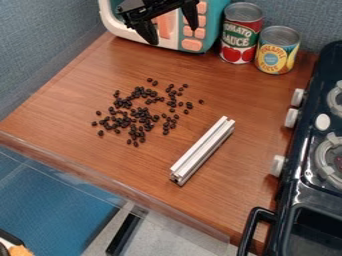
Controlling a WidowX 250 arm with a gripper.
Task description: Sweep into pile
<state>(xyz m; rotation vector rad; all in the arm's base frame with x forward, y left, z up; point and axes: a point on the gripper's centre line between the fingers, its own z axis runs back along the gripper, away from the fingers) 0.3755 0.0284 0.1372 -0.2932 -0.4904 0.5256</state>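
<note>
Beans [139, 118], loosely scattered on the tabletop [67, 105]; fingers [148, 32], parted and empty, raised behind the beans; bar [202, 150], lying unheld right of the beans, the sweep seemingly at its tool-pickup step, the next move calling for a grip on the bar.

The edges cut off the stove [288, 204], the toy microwave [214, 21] — and the arm [141, 4] behind the beans.
</note>
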